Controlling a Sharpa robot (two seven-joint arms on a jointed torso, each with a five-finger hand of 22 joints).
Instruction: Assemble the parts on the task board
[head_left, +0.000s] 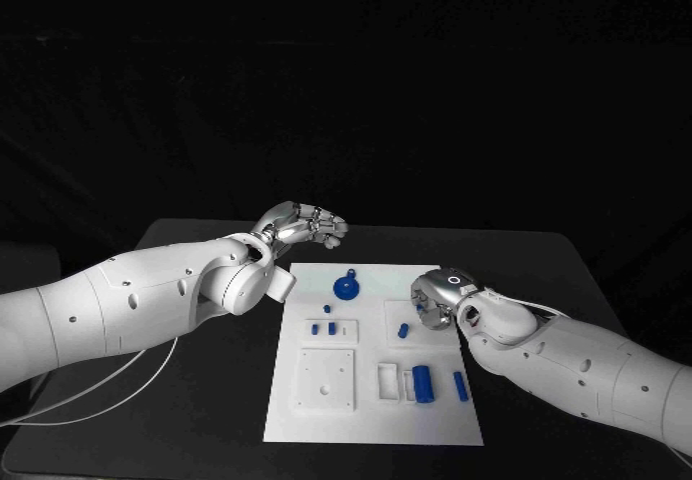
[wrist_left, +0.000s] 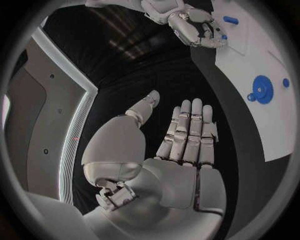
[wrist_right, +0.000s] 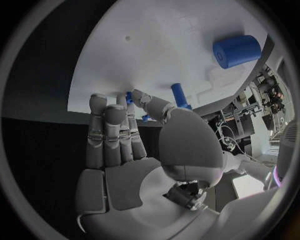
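The white task board (head_left: 325, 420) lies in the middle of the black tabletop (head_left: 216, 420), with bare dark margins on both long sides and beyond its far edge. The left hand (head_left: 300, 226) hovers off the board's far left corner, fingers (wrist_left: 187, 131) partly curled, together and holding nothing. The right hand (head_left: 437, 302) sits low over the board's right edge; its fingers (wrist_right: 112, 134) reach toward a small blue peg (wrist_right: 180, 95), but whether they grasp anything I cannot tell. Blue parts include a round gear (head_left: 346, 288) near the far edge and a cylinder (head_left: 423, 380) nearer the robot.
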